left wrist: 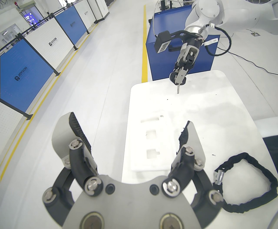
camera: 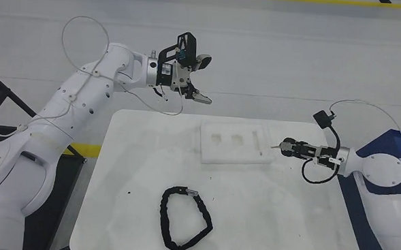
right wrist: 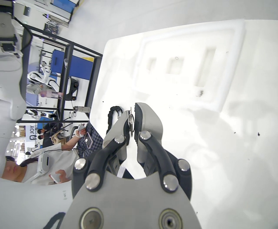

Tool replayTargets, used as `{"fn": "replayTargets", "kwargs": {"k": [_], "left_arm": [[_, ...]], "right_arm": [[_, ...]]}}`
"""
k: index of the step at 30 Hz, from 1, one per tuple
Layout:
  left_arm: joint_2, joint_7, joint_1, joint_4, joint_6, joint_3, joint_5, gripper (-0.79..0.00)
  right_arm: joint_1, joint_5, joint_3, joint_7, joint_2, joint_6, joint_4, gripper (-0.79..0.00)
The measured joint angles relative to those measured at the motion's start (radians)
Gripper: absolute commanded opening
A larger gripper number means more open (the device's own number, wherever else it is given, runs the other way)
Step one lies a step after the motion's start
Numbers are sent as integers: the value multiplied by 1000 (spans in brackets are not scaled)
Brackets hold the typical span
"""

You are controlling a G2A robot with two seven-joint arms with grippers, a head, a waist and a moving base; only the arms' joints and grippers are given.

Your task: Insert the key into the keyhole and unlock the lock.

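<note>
I am clenching my right end effector [camera: 281, 146] on the stiff key [right wrist: 131, 123] by its head, at the table's [camera: 284, 211] 3 o'clock; my left end effector [camera: 201, 77] is hanging released at 11. The limp lock [camera: 166, 215] is lying at 6; I judge its metal barrel [left wrist: 219, 177] the firmest hold.

My fingers [left wrist: 63, 132] are matt grey metal with black ribbed pads [left wrist: 79, 132]. The key [right wrist: 131, 121] is thin shiny metal. The chain lock [camera: 185, 220] wears wrinkled black cloth, with a polished metal end [left wrist: 219, 176]. The foam tray [camera: 237, 142] and surface [camera: 284, 218] are matt white.
</note>
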Motion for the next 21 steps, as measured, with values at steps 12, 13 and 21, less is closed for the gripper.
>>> {"fn": "replayTargets", "kwargs": {"k": [12, 13, 21], "left_arm": [[0, 0, 0, 0, 0, 0, 0, 0], [0, 0, 0, 0, 0, 0, 0, 0], [3, -17, 40, -3, 30, -4, 5, 0]], "right_arm": [[-15, 28, 19, -16, 3, -4, 3, -785], [-15, 28, 19, -16, 3, -4, 3, -785], [-15, 28, 19, -16, 3, -4, 3, -785]]}}
